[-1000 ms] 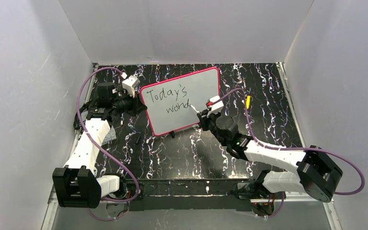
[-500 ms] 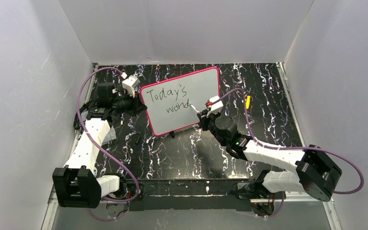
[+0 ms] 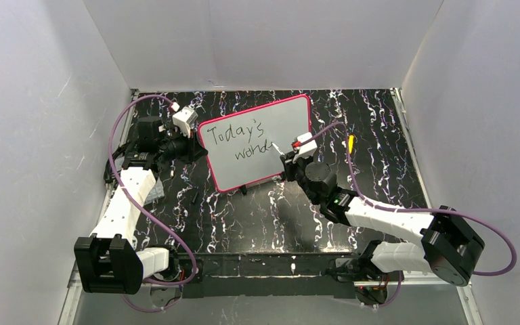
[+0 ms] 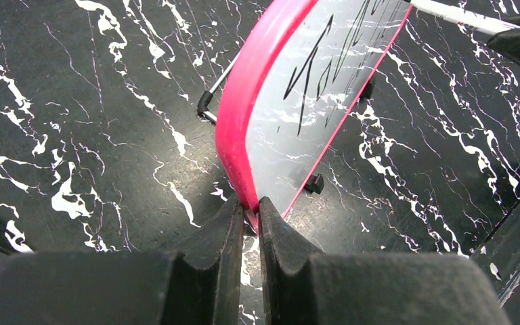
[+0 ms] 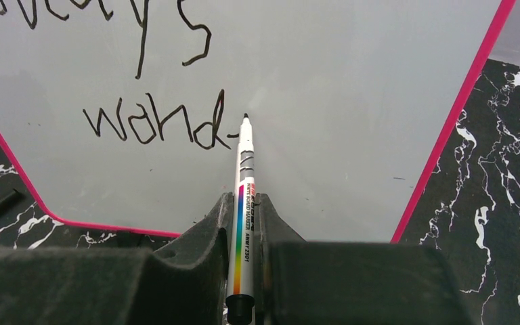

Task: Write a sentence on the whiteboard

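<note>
Table [image 3: 257,217]: black with white veins. The whiteboard [image 3: 286,120] stands propped on it, face tilted toward the arms, directly ahead of both grippers.

Left gripper [image 4: 250,205]: jaws pinched narrow on the board's pink frame at its left edge. The board runs up and away from the fingertips. This arm acts as the brace.

Right gripper [image 5: 244,200]: closed on a marker [image 5: 245,172]. The barrel lies lengthwise between the fingers, with the nib forward of them and pointing at the board.

Sentence [image 5: 154,126]: "Today's" on top, "wond" plus a short joining stroke below. Unfinished. The nib sits just right of that last stroke and a little above it. Cannot tell whether it touches or hangs just off.

Step in hand, my reading: form the next letter of the second line. To do it well:
- Press lightly and evenly so the left clamp isn't levered.
- Make small strokes from the wrist.
- Hold the baseline of "wond" and match its letter height.
- Work rightward, where bare board lies beyond the nib.
- Lift cleanly between letters to avoid stray tails.
- Watch the brace: a slip there would skew the line.
</note>
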